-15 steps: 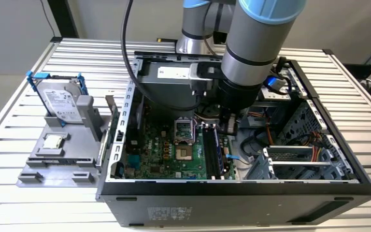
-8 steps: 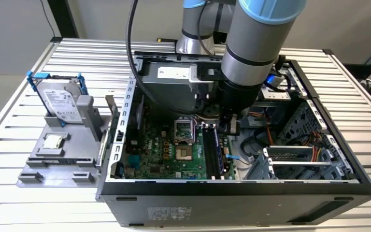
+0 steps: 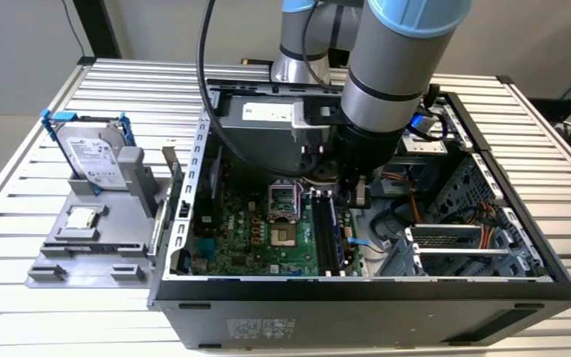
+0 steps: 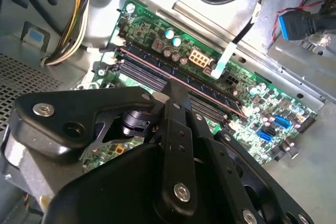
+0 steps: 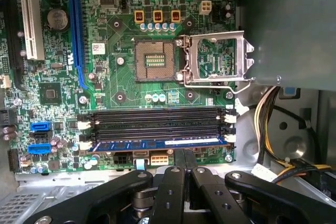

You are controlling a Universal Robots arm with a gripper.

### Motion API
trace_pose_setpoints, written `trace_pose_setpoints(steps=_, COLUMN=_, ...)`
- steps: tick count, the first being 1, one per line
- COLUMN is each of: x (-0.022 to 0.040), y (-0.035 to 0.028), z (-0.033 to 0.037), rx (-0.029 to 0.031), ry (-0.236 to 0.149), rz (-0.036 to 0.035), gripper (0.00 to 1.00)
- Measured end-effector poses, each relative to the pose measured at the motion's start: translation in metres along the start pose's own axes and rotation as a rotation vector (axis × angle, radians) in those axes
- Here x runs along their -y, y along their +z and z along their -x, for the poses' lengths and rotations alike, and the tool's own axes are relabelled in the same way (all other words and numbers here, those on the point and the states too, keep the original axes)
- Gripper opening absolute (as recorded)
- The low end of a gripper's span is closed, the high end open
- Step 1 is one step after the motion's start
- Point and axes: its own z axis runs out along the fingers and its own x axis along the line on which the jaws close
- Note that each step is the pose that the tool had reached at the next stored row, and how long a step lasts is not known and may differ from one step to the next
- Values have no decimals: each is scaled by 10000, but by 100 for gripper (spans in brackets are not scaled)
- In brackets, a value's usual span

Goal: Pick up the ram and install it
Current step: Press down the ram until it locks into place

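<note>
The ram [image 5: 157,143] is a dark blue stick lying along the outermost of the black slots [image 5: 155,121] on the green motherboard [image 5: 121,85]. In the second wrist view the ram [image 4: 142,62] shows as a thin edge running along the slots. My gripper [image 5: 184,155] is shut, its two black fingers side by side, the tips right over the ram's long edge near its middle. The same shut gripper [image 4: 176,85] shows with nothing between the fingers. In the exterior view the gripper [image 3: 357,195] hangs inside the open computer case [image 3: 365,286], above the slots [image 3: 333,230].
A silver hard drive in a blue frame [image 3: 92,158] stands on a grey fixture at the exterior view's left. The open processor socket [image 5: 155,61] lies beside the slots. Cable bundles [image 5: 270,129] and a metal drive cage [image 3: 459,245] crowd the case's other side.
</note>
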Motion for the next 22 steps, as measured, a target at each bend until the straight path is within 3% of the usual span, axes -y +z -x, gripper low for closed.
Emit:
trace_pose_setpoints(steps=4, x=33, y=23, z=-1, rx=2, ry=0, rz=0, gripper=0)
trace_pose_setpoints(steps=18, x=22, y=283, z=-68, rx=1, ry=4, rz=-16, gripper=0)
trace_pose_setpoints(steps=22, x=24, y=305, z=-100, rx=-3, ry=5, rz=-17, gripper=0)
